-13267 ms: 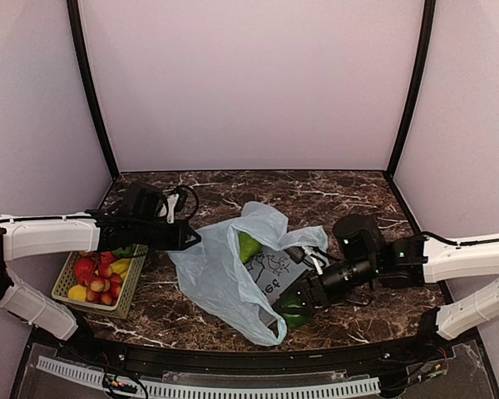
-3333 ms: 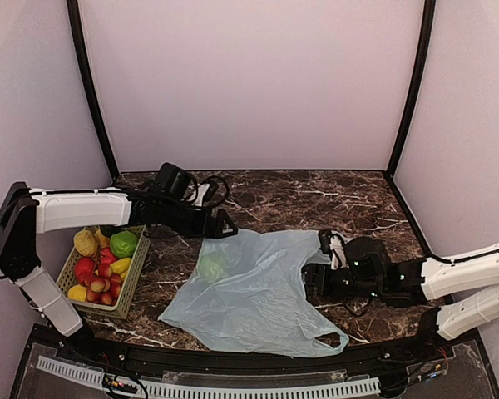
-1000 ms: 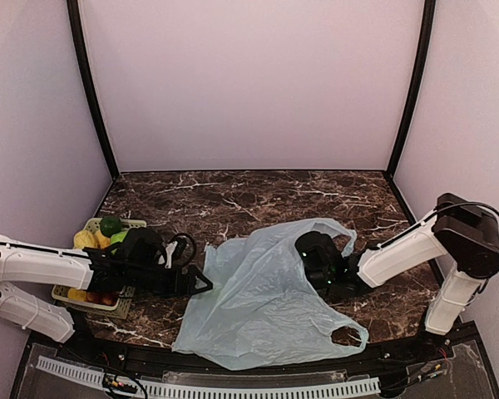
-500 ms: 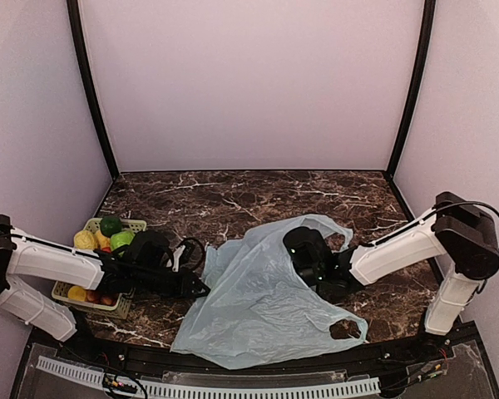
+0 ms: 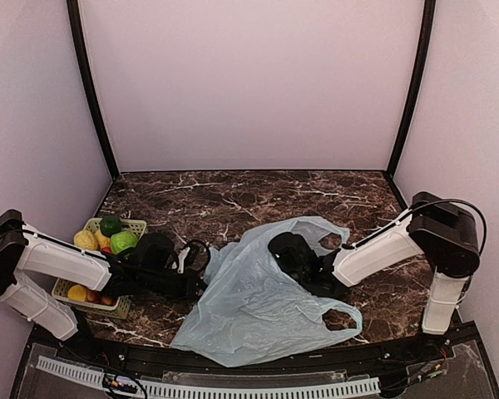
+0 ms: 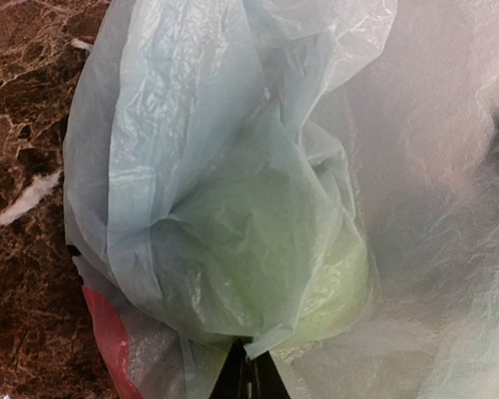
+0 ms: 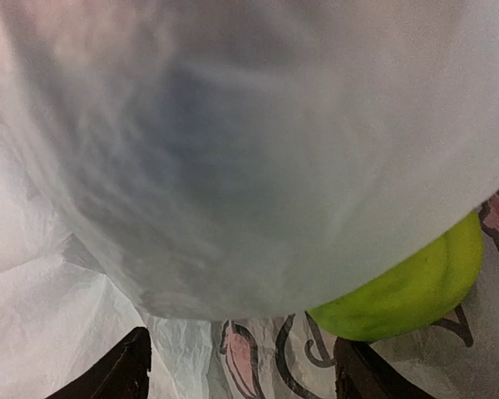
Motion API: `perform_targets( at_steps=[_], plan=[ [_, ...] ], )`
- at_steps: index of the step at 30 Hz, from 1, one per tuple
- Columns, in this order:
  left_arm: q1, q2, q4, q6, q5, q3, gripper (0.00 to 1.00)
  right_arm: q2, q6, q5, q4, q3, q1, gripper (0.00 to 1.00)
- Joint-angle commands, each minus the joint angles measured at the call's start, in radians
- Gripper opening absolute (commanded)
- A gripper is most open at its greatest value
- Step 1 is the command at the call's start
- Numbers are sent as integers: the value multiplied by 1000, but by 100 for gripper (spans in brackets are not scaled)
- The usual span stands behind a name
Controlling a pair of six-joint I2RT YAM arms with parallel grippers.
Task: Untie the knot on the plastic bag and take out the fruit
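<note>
Handles [image 5: 326, 226] untied, we pinch the plastic bag [image 5: 249, 320] mid-table in our closed left gripper [image 6: 248, 378] — our right gripper [image 7: 243, 367] gapes empty inside it, beside one green fruit [image 7: 407, 287] yet to remove.

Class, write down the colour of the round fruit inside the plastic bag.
The fruit is bright green, clearest in the right wrist view.

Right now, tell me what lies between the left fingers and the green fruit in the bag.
A fold of the bag only: in the left wrist view the shut left fingers pinch it, and the green fruit shows dimly behind it.
</note>
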Motion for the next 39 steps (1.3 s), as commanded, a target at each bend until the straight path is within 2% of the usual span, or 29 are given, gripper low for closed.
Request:
perform_targets(
  at_steps=[1, 11, 20, 26, 30, 39],
  plan=[
    [-13, 15, 40, -14, 13, 10, 3, 40, -8, -30, 8, 44, 15, 73],
    [-27, 34, 87, -34, 26, 25, 2, 95, -10, 9, -25, 89, 14, 71],
    [-31, 16, 59, -12, 1, 21, 1, 54, -10, 65, -35, 67, 14, 40],
    [-30, -33, -21, 35, -57, 28, 1, -21, 10, 114, -12, -5, 5, 28],
    [-3, -69, -108, 85, -86, 51, 1, -99, 17, 157, -15, -65, -11, 26],
    [158, -167, -227, 179, -87, 53, 1, -348, -2, 283, -130, -213, -70, 26]
  ],
)
